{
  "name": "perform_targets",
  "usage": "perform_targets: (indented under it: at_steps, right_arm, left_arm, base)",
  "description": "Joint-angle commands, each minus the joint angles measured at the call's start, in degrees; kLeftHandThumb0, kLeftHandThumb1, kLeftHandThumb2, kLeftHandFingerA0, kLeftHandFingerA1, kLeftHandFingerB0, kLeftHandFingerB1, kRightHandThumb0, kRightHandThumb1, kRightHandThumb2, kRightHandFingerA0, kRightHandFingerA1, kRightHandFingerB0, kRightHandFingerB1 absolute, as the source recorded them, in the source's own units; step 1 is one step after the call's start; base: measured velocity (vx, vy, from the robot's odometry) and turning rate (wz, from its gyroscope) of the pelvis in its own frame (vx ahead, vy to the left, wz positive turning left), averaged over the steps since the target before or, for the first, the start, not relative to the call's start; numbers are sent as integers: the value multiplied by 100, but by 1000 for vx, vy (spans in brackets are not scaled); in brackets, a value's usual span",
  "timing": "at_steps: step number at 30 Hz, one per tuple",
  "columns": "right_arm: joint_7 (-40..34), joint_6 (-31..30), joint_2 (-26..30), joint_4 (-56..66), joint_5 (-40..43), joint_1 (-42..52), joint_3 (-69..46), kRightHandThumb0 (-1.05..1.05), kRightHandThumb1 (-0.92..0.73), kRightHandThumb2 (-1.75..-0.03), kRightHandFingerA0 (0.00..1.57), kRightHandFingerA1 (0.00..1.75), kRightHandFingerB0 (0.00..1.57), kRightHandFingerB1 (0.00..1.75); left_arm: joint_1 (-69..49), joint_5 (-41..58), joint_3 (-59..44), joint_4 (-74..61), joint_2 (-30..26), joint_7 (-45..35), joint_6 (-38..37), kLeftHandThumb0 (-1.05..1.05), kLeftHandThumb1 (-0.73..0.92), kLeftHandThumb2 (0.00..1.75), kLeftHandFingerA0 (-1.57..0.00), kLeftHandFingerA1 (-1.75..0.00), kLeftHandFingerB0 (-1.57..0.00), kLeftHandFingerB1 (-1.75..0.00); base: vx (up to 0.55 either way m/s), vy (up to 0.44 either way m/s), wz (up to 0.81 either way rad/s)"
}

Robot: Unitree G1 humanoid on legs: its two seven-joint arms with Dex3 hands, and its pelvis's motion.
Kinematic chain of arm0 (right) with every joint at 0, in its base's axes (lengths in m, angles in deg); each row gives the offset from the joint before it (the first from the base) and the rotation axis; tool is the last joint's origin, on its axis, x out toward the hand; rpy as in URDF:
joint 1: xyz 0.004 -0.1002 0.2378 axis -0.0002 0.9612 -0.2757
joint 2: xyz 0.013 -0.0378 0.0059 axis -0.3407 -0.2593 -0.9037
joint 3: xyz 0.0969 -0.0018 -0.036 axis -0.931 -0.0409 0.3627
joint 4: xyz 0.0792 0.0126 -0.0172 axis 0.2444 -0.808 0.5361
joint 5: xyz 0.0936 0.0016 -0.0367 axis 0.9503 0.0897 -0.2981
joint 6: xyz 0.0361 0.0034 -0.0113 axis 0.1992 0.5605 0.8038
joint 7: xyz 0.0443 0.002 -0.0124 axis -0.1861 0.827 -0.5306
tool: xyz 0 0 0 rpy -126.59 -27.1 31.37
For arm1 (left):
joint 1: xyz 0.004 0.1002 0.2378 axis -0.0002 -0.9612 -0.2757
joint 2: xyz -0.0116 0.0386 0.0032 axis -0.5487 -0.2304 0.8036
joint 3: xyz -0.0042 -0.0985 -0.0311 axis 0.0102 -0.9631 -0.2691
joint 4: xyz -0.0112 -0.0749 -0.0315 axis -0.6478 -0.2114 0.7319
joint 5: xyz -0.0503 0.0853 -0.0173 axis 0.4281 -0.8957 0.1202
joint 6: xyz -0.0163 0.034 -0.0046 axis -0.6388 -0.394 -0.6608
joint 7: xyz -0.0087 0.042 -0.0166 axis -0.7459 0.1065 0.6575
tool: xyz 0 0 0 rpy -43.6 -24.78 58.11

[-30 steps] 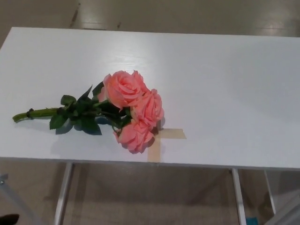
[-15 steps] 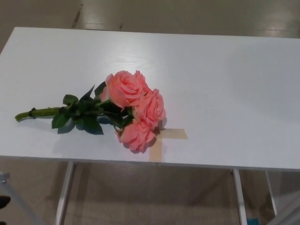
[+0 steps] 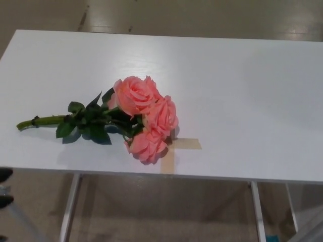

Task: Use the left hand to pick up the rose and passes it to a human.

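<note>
A bunch of three pink roses (image 3: 146,113) lies on the white table (image 3: 242,91), near its front edge. The blooms point right and the green leafy stem (image 3: 40,121) runs out to the left. Only a small black part of my left hand (image 3: 4,186) shows at the picture's left edge, below the table's front edge and well short of the stem. It touches nothing. My right hand does not show.
A cross of tan tape (image 3: 174,148) is stuck to the table just right of the lowest bloom. White table legs (image 3: 68,206) stand below the front edge, over a beige floor. No person is in view.
The black part of my left hand has risen along the left edge, from the bottom corner to just under the table's edge. The roses have not moved; the view shifted slightly.
</note>
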State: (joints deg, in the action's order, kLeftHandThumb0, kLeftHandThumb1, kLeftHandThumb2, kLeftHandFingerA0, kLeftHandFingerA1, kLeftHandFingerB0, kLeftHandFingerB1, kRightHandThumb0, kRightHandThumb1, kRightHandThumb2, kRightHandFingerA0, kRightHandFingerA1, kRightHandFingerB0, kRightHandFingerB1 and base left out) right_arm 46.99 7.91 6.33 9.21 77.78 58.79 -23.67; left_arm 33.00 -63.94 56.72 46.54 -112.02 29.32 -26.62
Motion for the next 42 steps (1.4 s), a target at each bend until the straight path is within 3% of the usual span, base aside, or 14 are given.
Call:
perform_targets:
  at_steps: [1,12,13,15,16,20,21,24,25,33,34,35,36,42]
  right_arm:
    - [-55,-4,17,-57,-44,98,58,-31,-68,-60,67,43,49,37]
    - [-31,-10,-1,-52,-24,53,62,-31,-68,-61,67,43,49,37]
    - [-21,-5,-12,-50,-23,24,66,-32,-69,-60,68,42,51,37]
    - [2,13,5,-47,-44,91,95,-32,-69,-60,68,42,52,38]
    - [0,19,3,-44,-42,96,95,-32,-69,-60,69,43,52,38]
    - [0,13,15,-44,-30,73,86,-32,-69,-60,69,43,52,38]
    - [-39,12,36,-42,-24,92,77,-39,-60,-80,64,55,49,50]
    - [-44,11,38,-41,-23,95,78,-39,-60,-80,64,55,49,50]
    - [-35,5,9,-46,-10,94,68,-33,-69,-60,69,43,52,38]
    - [-34,17,34,-42,2,119,55,-33,-69,-60,70,43,53,38]
    - [-25,26,31,-42,20,125,37,-39,-59,-80,64,55,49,50]
    - [-10,37,31,-38,33,122,27,-39,-59,-80,64,55,49,50]
    - [-15,37,29,-37,29,106,29,-33,-69,-60,71,43,53,38]
    - [-3,33,35,-37,21,119,37,-33,-69,-60,69,43,52,38]
  left_arm:
    - [377,3341,-789,-2095,-1080,-1645,1141,-68,38,70,-30,-45,-25,-38]
    - [1837,1988,-83,-1680,-1250,-739,1389,-60,38,67,-26,-41,-19,-36]
    - [2548,751,498,-1274,-1298,-222,1323,-28,18,81,-9,-50,-8,-49]
    - [3335,-571,1280,-675,-1306,307,1409,-30,17,81,-7,-49,-6,-49]
    - [3571,-847,1510,-459,-1253,419,1441,-66,46,56,-22,-31,-17,-28]
    - [3747,-950,1641,-319,-1213,448,1420,-66,46,56,-22,-31,-17,-28]
    - [4510,-2103,2509,596,-767,1022,1310,-35,14,81,0,-47,0,-47]
    - [4643,-2243,2658,765,-727,1120,1268,-35,14,81,0,-47,0,-47]
    - [4850,-2618,3052,1109,-566,1235,1308,-64,40,80,-4,-30,-4,-31]
    - [5221,-3863,4222,1779,-374,1536,1242,-58,35,78,-2,-25,-2,-28]
    - [5291,-3946,4328,1938,-364,1539,1227,-60,38,78,-5,-21,-5,-26]
    - [5381,-3987,4411,2113,-351,1531,1224,-60,38,78,-5,-21,-5,-26]
    - [5467,-4001,4457,2224,-349,1525,1231,-60,38,78,-5,-20,-5,-26]
    - [5842,-4197,4776,3171,-168,1941,1183,-60,38,79,-5,-23,-4,-24]
  base:
    - [0,0,0]
    - [0,0,0]
    - [0,0,0]
    - [0,0,0]
    - [0,0,0]
    - [0,0,0]
    - [0,0,0]
    - [0,0,0]
    - [0,0,0]
    - [0,0,0]
    - [0,0,0]
    - [0,0,0]
    - [0,0,0]
    - [0,0,0]
